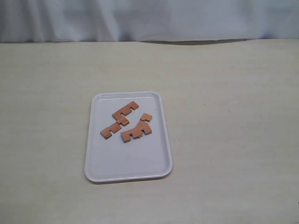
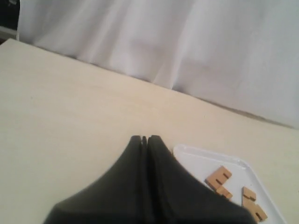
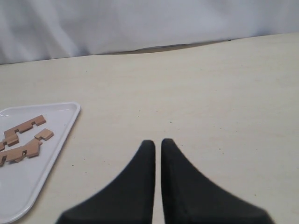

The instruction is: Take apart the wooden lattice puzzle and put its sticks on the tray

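Reddish sticks (image 1: 125, 111) lie jumbled on the tray (image 1: 126, 161), count unclear; left gripper (image 2: 144, 139) clenched empty, right gripper (image 3: 154, 143) seemingly too.

Surface (image 1: 224, 93): pale beige, matte, faint horizontal grain, fills most of the exterior view. A few tiny dark specks (image 3: 170, 122) show on it in the right wrist view. Backdrop: white cloth (image 1: 149, 18) in soft vertical folds along the far edge of the surface, with a thin dark shadow where the two meet.

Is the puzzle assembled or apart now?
Apart: the sticks lie flat and loose on the tray, forming no grid.
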`<move>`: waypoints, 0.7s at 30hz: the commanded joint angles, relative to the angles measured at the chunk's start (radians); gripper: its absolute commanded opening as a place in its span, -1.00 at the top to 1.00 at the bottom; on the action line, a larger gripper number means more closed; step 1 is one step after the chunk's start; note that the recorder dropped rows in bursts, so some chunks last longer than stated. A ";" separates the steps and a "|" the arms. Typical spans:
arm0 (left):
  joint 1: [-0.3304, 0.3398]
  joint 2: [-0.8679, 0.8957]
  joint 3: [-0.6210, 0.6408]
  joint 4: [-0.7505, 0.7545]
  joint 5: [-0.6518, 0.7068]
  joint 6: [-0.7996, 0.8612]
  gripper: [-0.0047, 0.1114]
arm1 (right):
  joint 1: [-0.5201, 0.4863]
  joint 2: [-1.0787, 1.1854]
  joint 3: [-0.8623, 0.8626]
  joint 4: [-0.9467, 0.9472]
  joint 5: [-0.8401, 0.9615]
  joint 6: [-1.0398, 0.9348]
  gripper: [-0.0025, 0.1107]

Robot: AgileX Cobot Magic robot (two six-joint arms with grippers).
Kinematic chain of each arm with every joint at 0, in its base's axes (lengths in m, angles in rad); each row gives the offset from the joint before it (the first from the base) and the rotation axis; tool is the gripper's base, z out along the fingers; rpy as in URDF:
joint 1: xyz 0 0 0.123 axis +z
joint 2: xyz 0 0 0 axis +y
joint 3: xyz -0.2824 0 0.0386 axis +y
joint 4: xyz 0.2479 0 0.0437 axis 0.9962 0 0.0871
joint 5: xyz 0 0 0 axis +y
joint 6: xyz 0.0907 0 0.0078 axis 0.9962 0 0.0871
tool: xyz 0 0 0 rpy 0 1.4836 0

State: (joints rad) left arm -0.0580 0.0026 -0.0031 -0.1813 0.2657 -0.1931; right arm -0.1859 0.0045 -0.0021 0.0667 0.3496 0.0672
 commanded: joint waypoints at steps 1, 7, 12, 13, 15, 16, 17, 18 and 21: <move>-0.008 -0.003 0.003 0.007 0.068 -0.012 0.92 | 0.003 -0.005 0.002 -0.003 -0.005 -0.001 0.88; -0.008 -0.003 0.003 0.121 0.066 -0.012 0.92 | 0.003 -0.005 0.002 -0.003 -0.005 -0.001 0.88; -0.008 -0.003 0.003 0.173 0.071 -0.012 0.92 | 0.003 -0.005 0.002 -0.003 -0.005 -0.001 0.88; -0.008 -0.003 0.003 0.170 0.078 -0.014 0.92 | 0.003 -0.005 0.002 -0.003 -0.005 -0.001 0.88; -0.008 -0.003 0.003 0.170 0.085 -0.014 0.92 | 0.003 -0.005 0.002 -0.003 -0.005 -0.001 0.88; -0.008 -0.003 0.003 0.170 0.088 -0.014 0.92 | 0.003 -0.005 0.002 -0.003 -0.005 -0.001 0.88; -0.008 -0.003 0.003 0.170 0.088 -0.014 0.92 | 0.003 -0.005 0.002 -0.003 -0.005 -0.001 0.88; -0.008 -0.003 0.003 0.170 0.088 -0.014 0.92 | 0.003 -0.005 0.002 -0.003 -0.005 -0.001 0.88; -0.008 -0.003 0.003 0.170 0.088 -0.014 0.92 | 0.003 -0.005 0.002 -0.003 -0.005 -0.001 0.88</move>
State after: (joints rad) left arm -0.0580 0.0026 -0.0031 -0.0168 0.3575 -0.2008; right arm -0.1859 0.0045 -0.0021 0.0667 0.3496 0.0672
